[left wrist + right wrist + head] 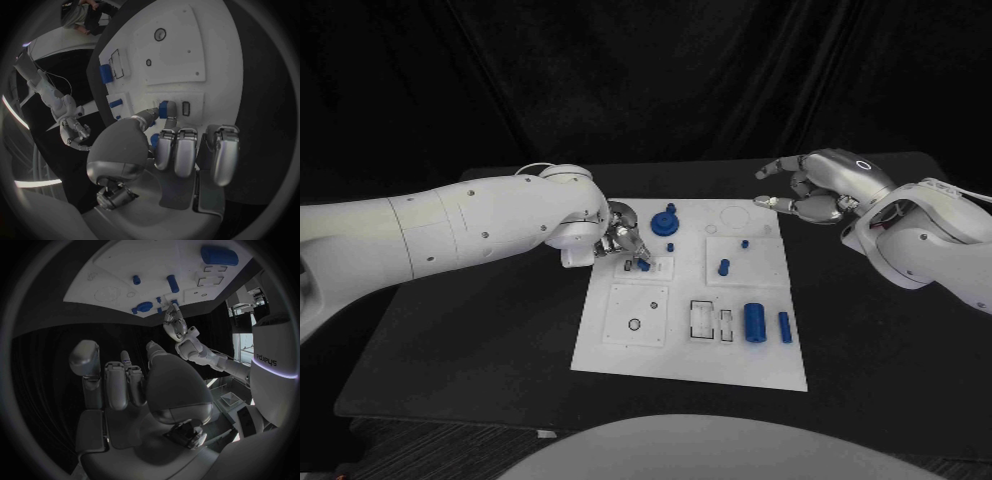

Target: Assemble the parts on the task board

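I can read no clear writing on the task board (625,355). My left hand (620,240) is down at the board's far left corner, and it pinches a small blue part (164,109) with its fingertips (my left wrist view shows this pinch best) over a small slot. A round blue part (665,221) stands just beside that hand. Near the board's right edge lie a big blue cylinder (754,322) and a thin blue peg (785,327), side by side. My right hand (816,186) hangs over the board's far right corner, fingers spread, holding nothing.
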Available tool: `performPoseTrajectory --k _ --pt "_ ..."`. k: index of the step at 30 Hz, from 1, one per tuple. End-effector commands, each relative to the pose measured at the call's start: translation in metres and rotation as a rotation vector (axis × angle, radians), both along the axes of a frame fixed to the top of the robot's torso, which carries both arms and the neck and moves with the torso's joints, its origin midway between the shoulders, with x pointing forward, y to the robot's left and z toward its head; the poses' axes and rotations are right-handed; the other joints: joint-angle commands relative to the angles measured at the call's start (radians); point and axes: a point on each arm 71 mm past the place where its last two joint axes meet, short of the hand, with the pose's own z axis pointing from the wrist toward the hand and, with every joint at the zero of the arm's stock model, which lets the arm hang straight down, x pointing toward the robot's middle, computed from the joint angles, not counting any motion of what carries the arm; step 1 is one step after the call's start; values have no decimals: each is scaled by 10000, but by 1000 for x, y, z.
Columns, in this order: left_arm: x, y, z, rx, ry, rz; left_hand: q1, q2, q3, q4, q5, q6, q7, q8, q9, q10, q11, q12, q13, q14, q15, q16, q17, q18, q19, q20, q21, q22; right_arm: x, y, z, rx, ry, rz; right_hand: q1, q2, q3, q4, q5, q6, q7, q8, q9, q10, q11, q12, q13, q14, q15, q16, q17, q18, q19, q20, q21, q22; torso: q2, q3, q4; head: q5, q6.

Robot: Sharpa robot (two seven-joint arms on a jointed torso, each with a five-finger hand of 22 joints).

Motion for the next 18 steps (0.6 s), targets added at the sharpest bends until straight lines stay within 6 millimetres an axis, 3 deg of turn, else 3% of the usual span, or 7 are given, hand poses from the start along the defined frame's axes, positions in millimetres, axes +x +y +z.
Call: performPoseTrajectory --k 1,18 --pt "-1 -2 -1 -140 -70 -20 78 7 220 -176 63 48 1 -22 20 1064 19 -43 2608 1056 -5 26 2634 74 546 8 -61 2345 0 -2 -2 -35 99 -195 40 70 -40 39 -10 63 37 -44 -29 183 84 -46 1670 546 71 -58 1020 146 -81 29 -53 847 -2 4 1 15 0" --pt "-1 2 0 -173 -165 129 102 -4 252 -212 70 42 -6 -40 32 1064 15 -43 2608 1056 -8 26 2634 77 538 7 -67 2340 1 -3 -5 -77 173 -219 41 71 -43 39 -10 65 38 -45 -34 177 85 -51 1663 544 72 -64 1014 149 -85 30 -68 844 21 0 11 39 0"
